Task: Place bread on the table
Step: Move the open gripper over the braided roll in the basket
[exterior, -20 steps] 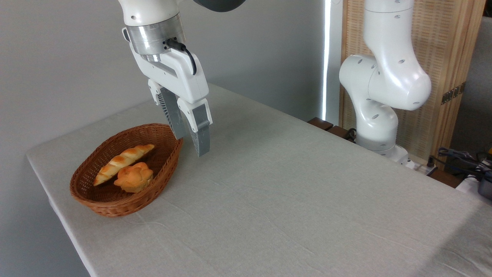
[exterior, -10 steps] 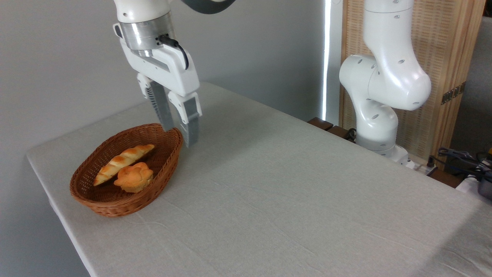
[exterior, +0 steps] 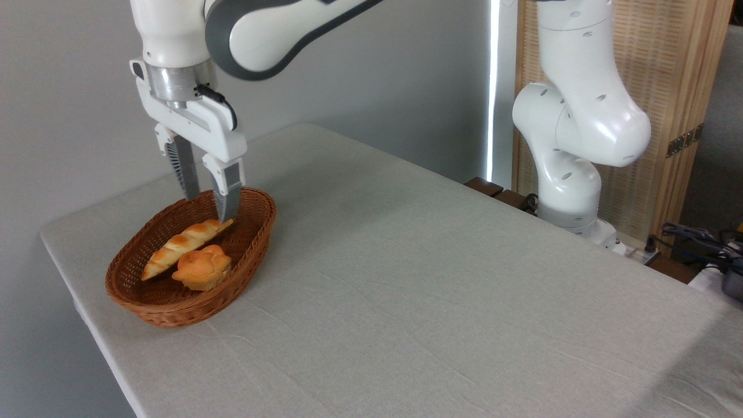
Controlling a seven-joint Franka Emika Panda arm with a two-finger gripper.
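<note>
The long braided bread (exterior: 184, 240) lies in the brown wicker basket (exterior: 174, 302) at the table's left end, its upper tip pointing right. My gripper (exterior: 208, 209) hangs open above the basket's back part, its fingertips just over the loaf's right end, with nothing between the fingers. The grey-beige table (exterior: 418, 302) stretches to the right of the basket.
A small round flower-shaped bun (exterior: 203, 267) sits in the basket in front of the loaf. The robot's white base (exterior: 572, 168) stands at the table's far right edge, with cables (exterior: 696, 238) beyond it.
My gripper has moved left from beside the basket's right rim to over the basket, above the loaf's right end. It stays open. The bread has not moved.
</note>
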